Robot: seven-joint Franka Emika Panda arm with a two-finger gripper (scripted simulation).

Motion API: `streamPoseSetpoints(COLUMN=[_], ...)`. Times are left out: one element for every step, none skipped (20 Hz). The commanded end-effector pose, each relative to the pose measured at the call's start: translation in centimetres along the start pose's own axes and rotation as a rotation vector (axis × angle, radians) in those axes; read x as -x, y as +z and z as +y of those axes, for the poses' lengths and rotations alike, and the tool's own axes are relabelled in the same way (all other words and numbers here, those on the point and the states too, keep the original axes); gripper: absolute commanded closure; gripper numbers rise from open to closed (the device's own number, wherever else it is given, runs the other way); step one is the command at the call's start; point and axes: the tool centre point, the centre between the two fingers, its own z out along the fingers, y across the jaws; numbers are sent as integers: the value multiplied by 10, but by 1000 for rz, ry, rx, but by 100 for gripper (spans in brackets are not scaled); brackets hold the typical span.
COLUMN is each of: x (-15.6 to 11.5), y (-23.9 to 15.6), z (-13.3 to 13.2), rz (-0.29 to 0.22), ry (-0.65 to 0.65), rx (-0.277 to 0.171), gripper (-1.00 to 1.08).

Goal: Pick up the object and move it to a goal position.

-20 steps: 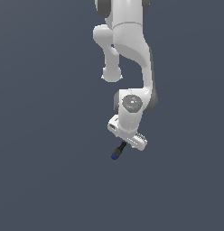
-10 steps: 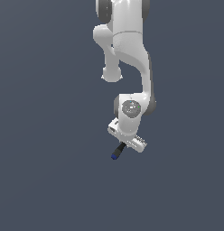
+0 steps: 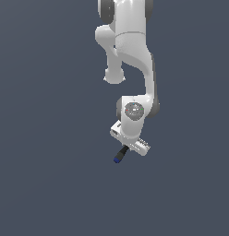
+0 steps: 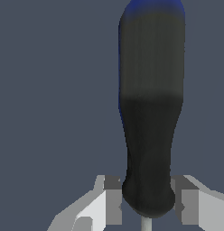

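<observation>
Just below centre in the exterior view, the gripper [image 3: 127, 148] pinches the screwdriver [image 3: 120, 155] near the shaft end of its black handle, blue butt angling down-left. Beyond lies the grey counter [image 3: 42, 184]; no goal marker is visible.

Glossy white arm [image 3: 135, 50] with rounded, bulbous links and dark grey joint seams.
A grey circular cap with tiny red and green dots marks the wrist [image 3: 133, 110]; the gripper [image 4: 147, 203] has pale, blocky fingers [image 4: 195, 203] with grey inner pads.
</observation>
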Motion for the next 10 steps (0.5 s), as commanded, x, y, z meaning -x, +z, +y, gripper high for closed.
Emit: streamPoseSetpoints(x=[-1, -1, -2, -3, -5, -6, -8, -10, -13, -16], y=[-1, -3, -5, -7, -10, -14, -18, -23, -29, -35], z=[1, 1, 2, 4, 5, 7, 10, 12, 15, 19], rz=[0, 0, 0, 0, 0, 0, 0, 0, 0, 0], ry=[0, 0, 0, 0, 0, 0, 0, 0, 0, 0], rx=[0, 0, 0, 0, 0, 0, 0, 0, 0, 0], gripper=[108, 108, 108, 108, 108, 108, 108, 108, 108, 108])
